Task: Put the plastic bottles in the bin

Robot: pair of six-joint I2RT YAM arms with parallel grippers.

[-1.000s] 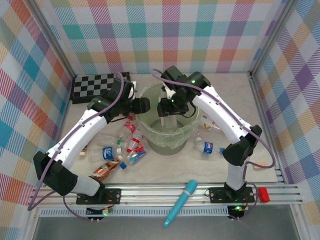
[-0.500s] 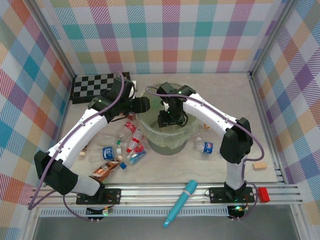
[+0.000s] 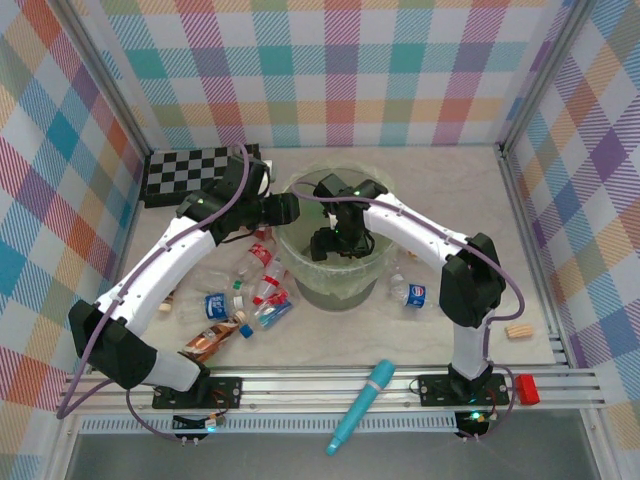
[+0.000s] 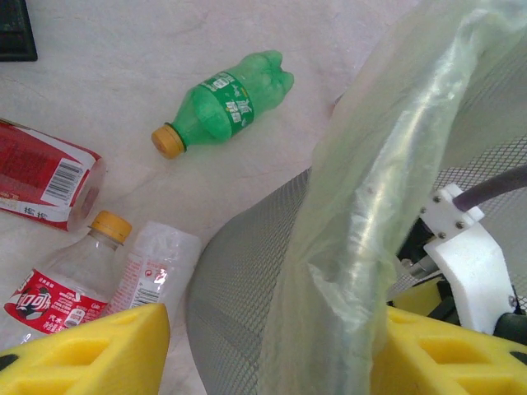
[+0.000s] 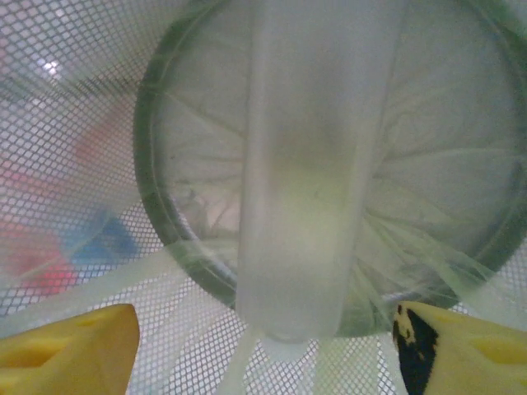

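The pale-green mesh bin (image 3: pixel 345 275) with its bag liner stands mid-table. My left gripper (image 3: pixel 284 209) is at its left rim, and in the left wrist view the yellow fingers (image 4: pixel 82 350) straddle the bin wall (image 4: pixel 239 271) and bunched liner, standing part open. My right gripper (image 3: pixel 335 240) reaches down inside the bin. Its jaws (image 5: pixel 263 329) stand open, with a pale clear bottle (image 5: pixel 305 206) hanging loose between them, gaps on both sides. Several more bottles (image 3: pixel 262 290) lie left of the bin, and a blue-labelled one (image 3: pixel 415 293) lies to its right.
A green bottle (image 4: pixel 226 111) and red-labelled bottles (image 4: pixel 58 296) lie beside the bin. The checkerboard (image 3: pixel 195 170) is at the back left. A teal pen-shaped tube (image 3: pixel 362 405) rests on the front rail, a red block (image 3: pixel 527 388) at the right.
My right gripper has gone down from above the rim into the bin and opened, freeing the pale bottle. The left arm has stayed on the rim.
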